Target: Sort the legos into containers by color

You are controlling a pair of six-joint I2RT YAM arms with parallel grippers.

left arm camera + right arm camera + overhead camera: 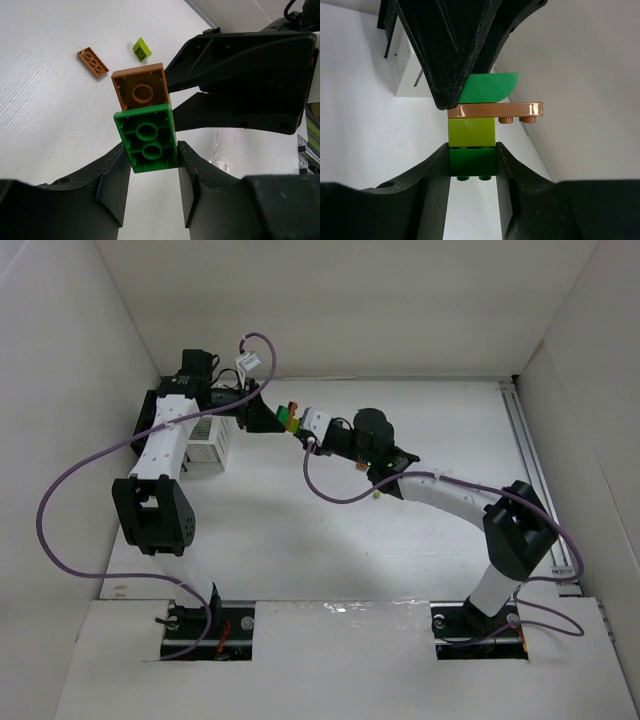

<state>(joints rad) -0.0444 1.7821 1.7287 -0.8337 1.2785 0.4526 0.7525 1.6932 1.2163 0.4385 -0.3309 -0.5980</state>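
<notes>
From above, the brick cluster [291, 418] hangs between the left claw [281, 415] and the right claw [301, 426], right of the white bin [208, 448]. At the left wrist, the left claw [150, 156] pinches its green brick [148, 134], and an orange plate [93, 62] lies on the table [50, 125]. At the right wrist, the right claw [472, 161] pinches its dark green brick [472, 165].

We see the brick cluster [148, 142] as hard, glossy plastic w/ smooth faces, the brown plate [495, 109] the shiniest, catching the light. The gripper fingers [112, 185] look like matt black plastic, slightly grainy, vs. the table [45, 125], a matt white sheet w/ fine ribbing. We'd call the purple cable [42, 512] smooth, rubbery, semi-gloss.
</notes>
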